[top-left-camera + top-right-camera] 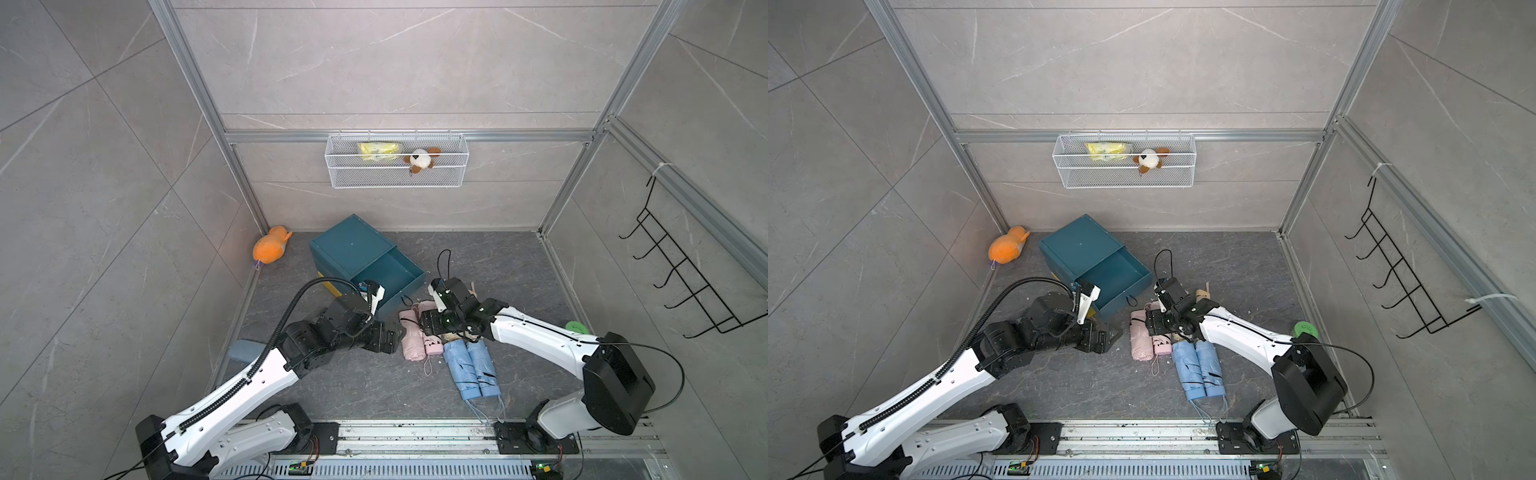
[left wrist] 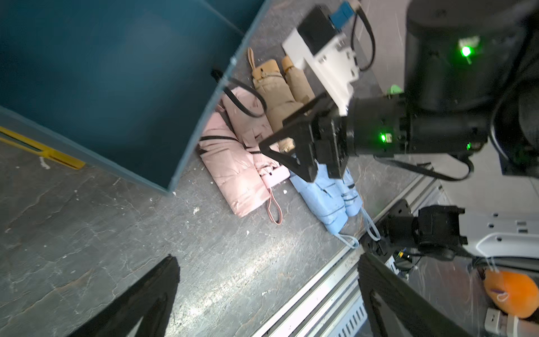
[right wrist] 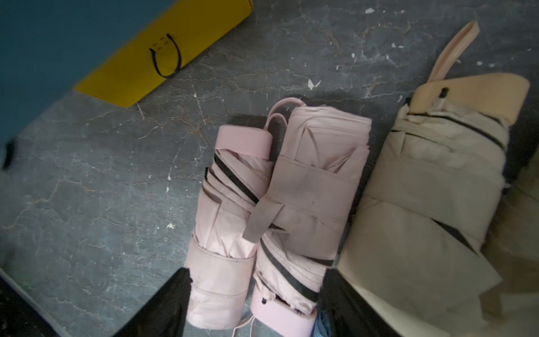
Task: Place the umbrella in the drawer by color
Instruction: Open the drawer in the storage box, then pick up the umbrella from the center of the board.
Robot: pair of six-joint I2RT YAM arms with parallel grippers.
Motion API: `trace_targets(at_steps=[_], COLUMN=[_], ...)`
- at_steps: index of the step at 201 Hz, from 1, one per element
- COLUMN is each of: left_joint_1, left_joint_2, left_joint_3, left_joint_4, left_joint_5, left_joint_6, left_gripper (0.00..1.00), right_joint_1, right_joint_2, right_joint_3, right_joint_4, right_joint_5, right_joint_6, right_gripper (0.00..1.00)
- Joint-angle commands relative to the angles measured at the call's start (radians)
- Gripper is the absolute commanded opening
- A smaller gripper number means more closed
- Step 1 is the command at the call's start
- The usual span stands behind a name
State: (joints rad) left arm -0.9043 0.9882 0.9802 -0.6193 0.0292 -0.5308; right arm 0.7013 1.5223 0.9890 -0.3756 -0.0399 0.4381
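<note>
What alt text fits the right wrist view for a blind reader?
Two folded pink umbrellas lie side by side on the dark floor, between the fingers of the open right claw. A beige umbrella lies beside them; a yellow drawer front shows beyond.

You are working in a robot lab test cell. Aluminium frame posts (image 1: 199, 79) hold grey stone-look wall panels (image 1: 395, 62), and both arm bases bolt to a metal rail (image 1: 415, 432) along the bottom edge. A wire basket (image 1: 397, 176) hangs at centre, and a black hook rack (image 1: 688, 266) hangs at the right.
</note>
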Motion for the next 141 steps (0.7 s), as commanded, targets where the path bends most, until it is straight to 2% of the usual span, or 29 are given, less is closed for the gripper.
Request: trace_targets(at_steps=[1, 33, 141], left_joint_1=[-0.069, -0.111, -0.117], left_joint_2=[0.005, 0.001, -0.009], left_joint_3=[-0.021, -0.074, -0.145], left_joint_4=[0.057, 0.127, 0.188], left_joint_5=[-0.055, -0.082, -0.090], left_joint_6=[0.043, 0.042, 0.029], left_gripper=[0.99, 0.99, 1.00], right_joint_1=[0.006, 0.006, 0.004], right_joint_2=[0.024, 0.080, 0.249], right_joint_3=[-0.005, -0.006, 0.013], right_joint_4=[0.028, 0.061, 0.142], right_joint_5=[0.079, 0.109, 0.173], right_joint_6=[0.026, 0.030, 0.053], right_gripper=[0.75, 0.75, 0.75])
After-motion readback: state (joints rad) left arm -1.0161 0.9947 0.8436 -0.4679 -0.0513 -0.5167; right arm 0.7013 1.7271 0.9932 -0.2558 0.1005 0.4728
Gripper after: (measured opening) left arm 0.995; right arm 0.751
